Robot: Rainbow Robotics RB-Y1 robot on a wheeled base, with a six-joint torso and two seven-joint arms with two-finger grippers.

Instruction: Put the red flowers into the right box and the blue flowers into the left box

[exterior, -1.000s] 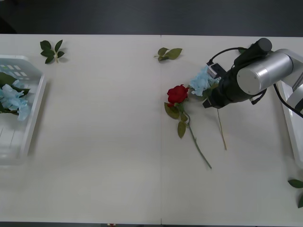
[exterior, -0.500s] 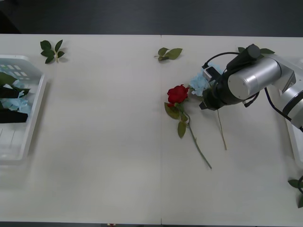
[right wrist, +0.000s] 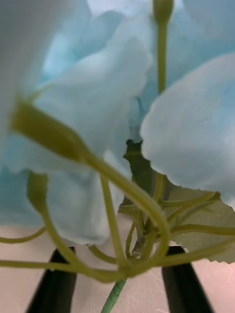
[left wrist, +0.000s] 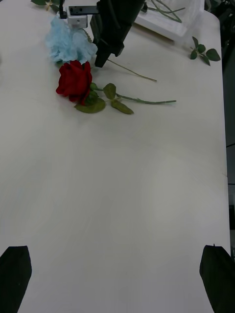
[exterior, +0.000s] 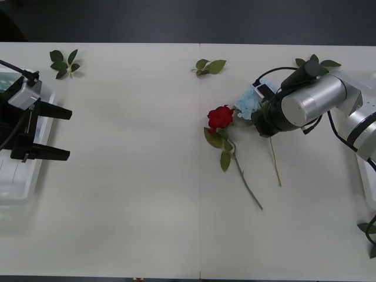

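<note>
- At the table's left edge, the left gripper (exterior: pixel 59 134) hangs over the shallow white plastic left box (exterior: pixel 23 188), its black fingers (left wrist: pixel 14 274) spread wide and empty.
- Mid-table lies a deep-red artificial rose (exterior: pixel 220 116) on a long green stem, its head touching the pale-blue flower.
- Just right of it, the right gripper (right wrist: pixel 120 286) straddles the fluffy pale-blue flower (exterior: pixel 248 103) at the base of its head, black fingers (right wrist: pixel 54 288) apart either side of the stem.
</note>
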